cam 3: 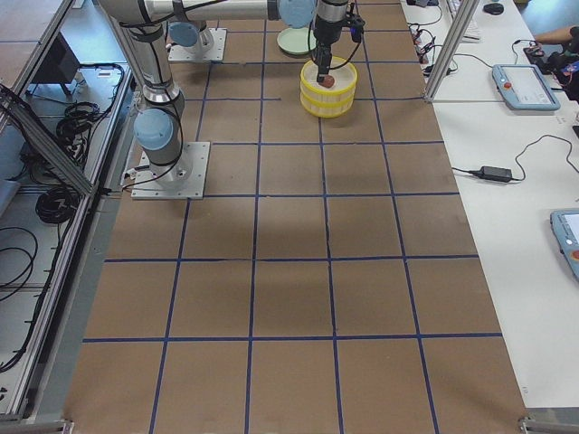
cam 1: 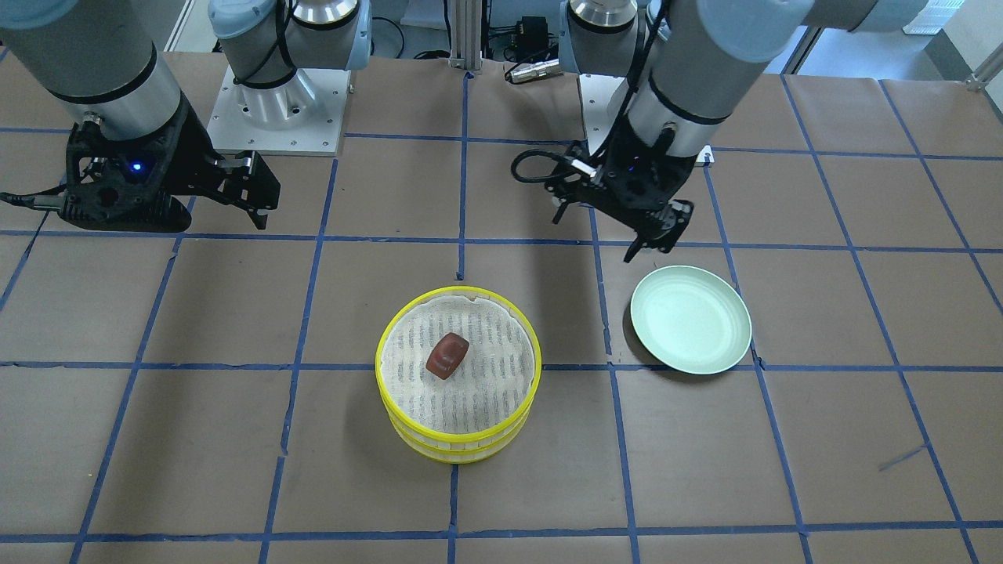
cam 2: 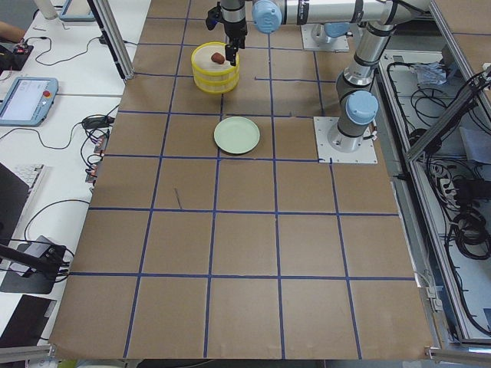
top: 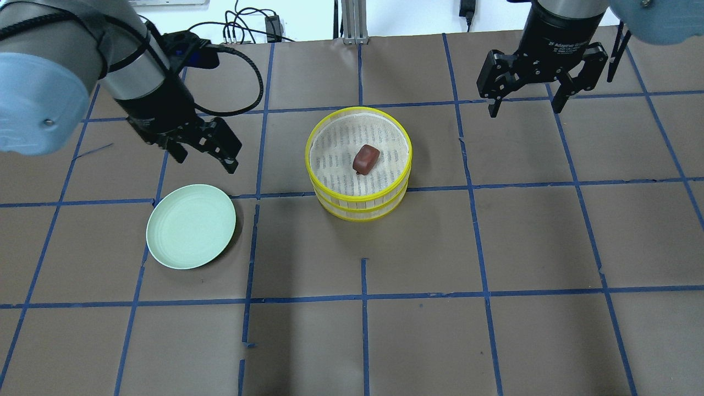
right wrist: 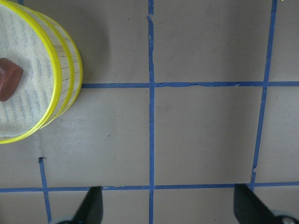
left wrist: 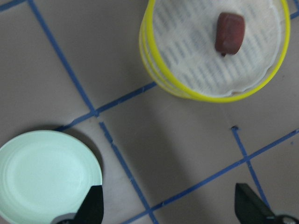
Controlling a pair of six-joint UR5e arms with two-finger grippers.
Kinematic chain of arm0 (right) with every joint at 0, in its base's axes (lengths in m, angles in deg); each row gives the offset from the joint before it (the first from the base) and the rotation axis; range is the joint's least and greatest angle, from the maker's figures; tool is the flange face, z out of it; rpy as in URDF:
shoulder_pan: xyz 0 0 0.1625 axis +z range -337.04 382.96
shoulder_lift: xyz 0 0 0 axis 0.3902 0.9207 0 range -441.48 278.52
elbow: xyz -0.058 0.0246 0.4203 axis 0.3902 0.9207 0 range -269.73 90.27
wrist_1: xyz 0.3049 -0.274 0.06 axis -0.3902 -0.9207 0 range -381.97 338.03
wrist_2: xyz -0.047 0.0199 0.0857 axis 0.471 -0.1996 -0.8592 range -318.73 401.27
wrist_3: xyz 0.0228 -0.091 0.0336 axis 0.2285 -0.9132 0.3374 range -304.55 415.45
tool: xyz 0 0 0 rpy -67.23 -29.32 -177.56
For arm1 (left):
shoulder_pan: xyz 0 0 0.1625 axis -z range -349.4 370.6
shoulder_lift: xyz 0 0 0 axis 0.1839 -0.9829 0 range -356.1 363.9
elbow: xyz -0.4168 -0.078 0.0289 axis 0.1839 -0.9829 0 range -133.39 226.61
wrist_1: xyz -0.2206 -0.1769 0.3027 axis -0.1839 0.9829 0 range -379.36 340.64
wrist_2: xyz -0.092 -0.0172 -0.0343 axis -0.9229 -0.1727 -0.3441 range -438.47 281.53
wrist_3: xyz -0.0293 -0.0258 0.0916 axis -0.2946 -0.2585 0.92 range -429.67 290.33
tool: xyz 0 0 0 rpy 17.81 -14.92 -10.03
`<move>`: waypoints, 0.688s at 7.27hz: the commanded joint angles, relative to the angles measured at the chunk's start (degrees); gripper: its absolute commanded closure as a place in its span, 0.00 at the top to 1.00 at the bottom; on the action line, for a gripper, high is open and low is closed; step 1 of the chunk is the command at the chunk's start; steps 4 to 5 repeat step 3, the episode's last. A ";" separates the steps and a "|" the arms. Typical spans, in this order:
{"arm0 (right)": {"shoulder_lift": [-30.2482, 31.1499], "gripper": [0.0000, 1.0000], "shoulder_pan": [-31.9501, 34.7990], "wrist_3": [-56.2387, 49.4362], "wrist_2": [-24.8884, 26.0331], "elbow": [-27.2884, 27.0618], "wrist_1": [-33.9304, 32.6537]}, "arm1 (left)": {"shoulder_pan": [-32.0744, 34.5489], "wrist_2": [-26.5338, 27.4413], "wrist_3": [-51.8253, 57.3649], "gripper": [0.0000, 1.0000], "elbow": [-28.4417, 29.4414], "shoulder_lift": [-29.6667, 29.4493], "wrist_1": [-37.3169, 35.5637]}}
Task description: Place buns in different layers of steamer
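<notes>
Overhead exterior view: the reddish-brown bun (top: 366, 158) lies on the mesh of the top tier of the steamer (top: 358, 204), mid-worktop (top: 440, 330). The white bun shows in no view; it may sit in the covered lower tier, in which case the task is probably complete. The left tool (top: 208, 163), near the plate (top: 191, 226), and the right tool (top: 523, 110), well apart from the steamer, both stand wide and hold nothing.

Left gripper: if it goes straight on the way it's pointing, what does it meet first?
Probably bare table, in the gap between the pale green plate and the steamer. The left gripper is open; one finger may clip the plate's rim, depth is unclear.
</notes>
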 commanded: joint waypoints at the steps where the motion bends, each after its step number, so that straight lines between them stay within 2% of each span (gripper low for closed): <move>1: -0.01 1.00 0.06 -0.03 -0.03 -0.05 0.00 | -1.81 1.56 -4.12 1.00 0.25 0.73 2.11; 5: -0.01 1.00 0.06 -0.03 0.06 -0.14 0.00 | -1.81 1.56 -4.21 1.00 0.08 1.34 1.84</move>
